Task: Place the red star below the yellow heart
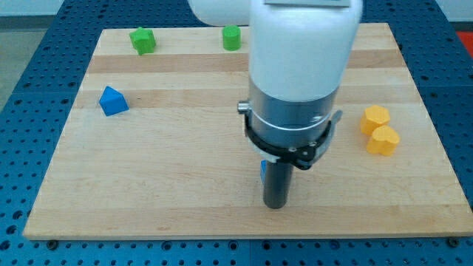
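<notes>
No red star shows in the camera view; the arm's white and grey body (295, 74) hides the middle of the board. Two yellow blocks lie touching at the view's right, an upper one (375, 118) and a lower one (383, 140); I cannot tell which is the heart. My tip (275, 205) rests on the board near the bottom centre, well to the left of and below the yellow blocks. A sliver of a blue block (263, 168) shows against the rod's left side, above the tip.
A green star-like block (143, 41) lies at the top left and a green block (232, 37) at the top centre. A blue triangular block (112, 101) lies at the left. The wooden board's bottom edge (148, 230) runs just below my tip.
</notes>
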### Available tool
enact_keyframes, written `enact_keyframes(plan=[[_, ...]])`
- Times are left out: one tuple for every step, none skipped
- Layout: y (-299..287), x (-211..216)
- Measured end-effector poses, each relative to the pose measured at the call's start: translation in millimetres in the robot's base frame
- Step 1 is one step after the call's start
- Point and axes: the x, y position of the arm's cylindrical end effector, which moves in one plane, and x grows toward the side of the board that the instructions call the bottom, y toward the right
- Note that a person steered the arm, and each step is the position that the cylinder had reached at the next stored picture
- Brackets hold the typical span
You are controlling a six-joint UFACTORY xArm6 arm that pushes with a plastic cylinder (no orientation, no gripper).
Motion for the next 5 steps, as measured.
enact_keyframes(plan=[[-5,-2],[2,-5],[45,-13],[49,-40],[49,-40]])
